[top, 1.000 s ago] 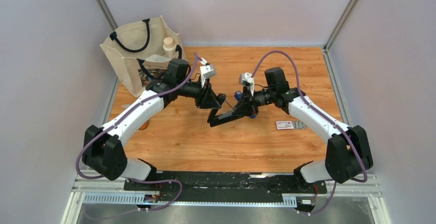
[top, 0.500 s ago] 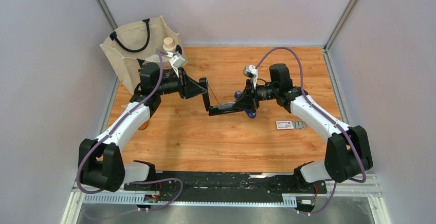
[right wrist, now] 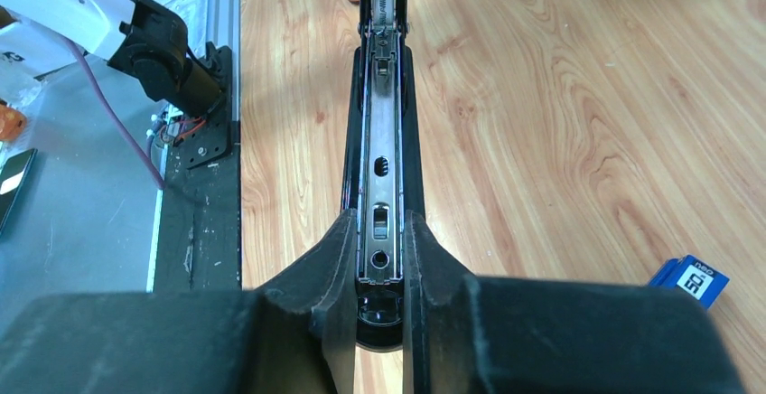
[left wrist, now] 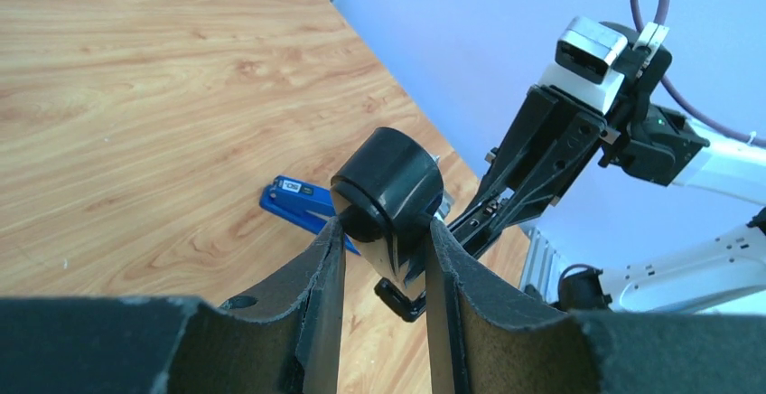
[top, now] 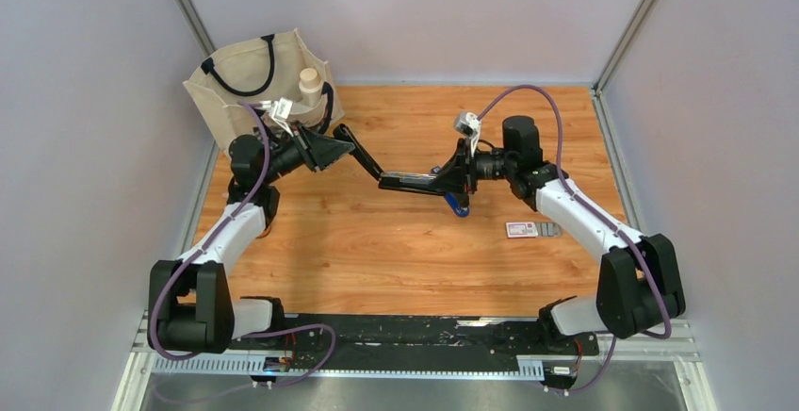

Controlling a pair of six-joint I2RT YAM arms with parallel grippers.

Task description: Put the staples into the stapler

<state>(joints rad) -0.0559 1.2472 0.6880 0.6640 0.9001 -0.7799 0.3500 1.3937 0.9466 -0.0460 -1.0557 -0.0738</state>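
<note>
The black stapler (top: 407, 183) hangs spread wide open above the middle of the table, held between both arms. My left gripper (top: 345, 138) is shut on the rounded end of its top cover (left wrist: 388, 177). My right gripper (top: 445, 181) is shut on the sides of the open metal magazine channel (right wrist: 379, 123), which runs straight away from its fingers (right wrist: 341, 258). The staples lie on the wood to the right: a small white and red box (top: 521, 230) with a grey strip (top: 550, 230) beside it, apart from both grippers.
A cream tote bag (top: 236, 100) holding a bottle (top: 309, 81) stands at the back left, just behind my left arm. A small blue object (top: 458, 206) lies on the table under my right gripper. Grey walls close in the left, right and back.
My left arm has swung back and to the left with the cover, opening the stapler from a tight V to a wide spread. My right gripper has lifted slightly with the magazine.
</note>
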